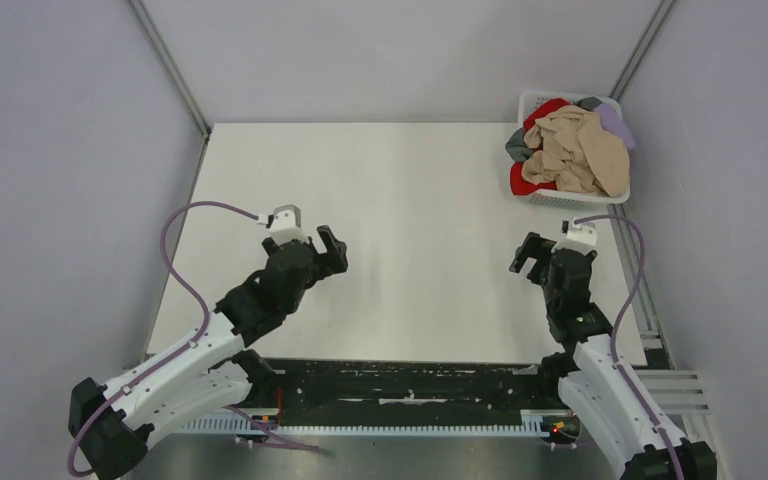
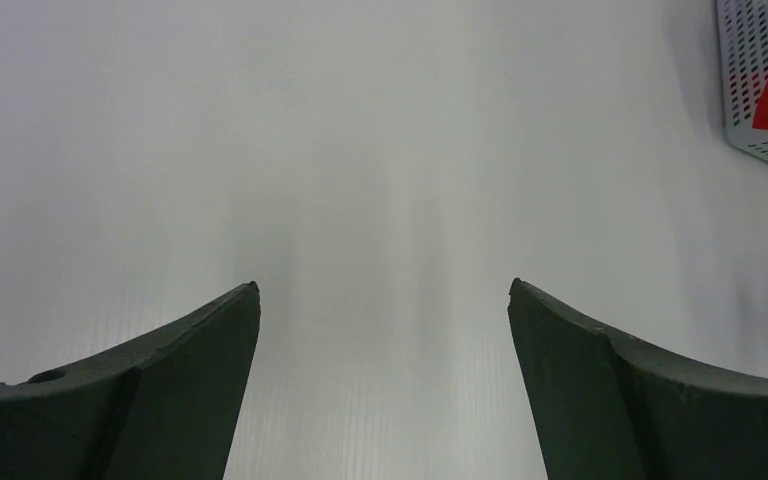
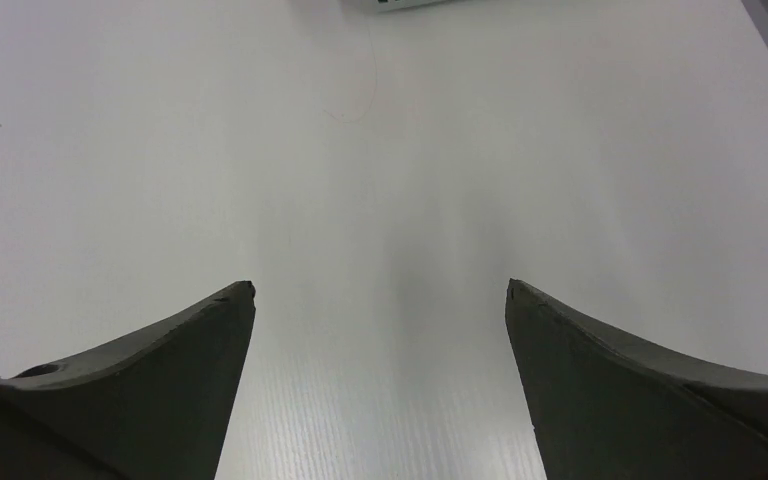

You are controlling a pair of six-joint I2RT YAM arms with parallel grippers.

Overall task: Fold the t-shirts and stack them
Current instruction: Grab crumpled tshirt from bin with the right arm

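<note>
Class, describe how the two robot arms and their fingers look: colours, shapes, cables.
Both the left arm and right arm have white shells with black joints. A purple cable loops along each to a white wrist block. The fingers are matte dark grey, broad at the base, curving to narrow tips. No markings readable.

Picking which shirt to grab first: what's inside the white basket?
A tan t-shirt lies on top in the basket; red cloth, grey cloth and lavender cloth peek out around it. Whatever lies beneath is covered.

Top camera looks down; 2 wrist cameras close above same table [image 1: 410, 180].
</note>
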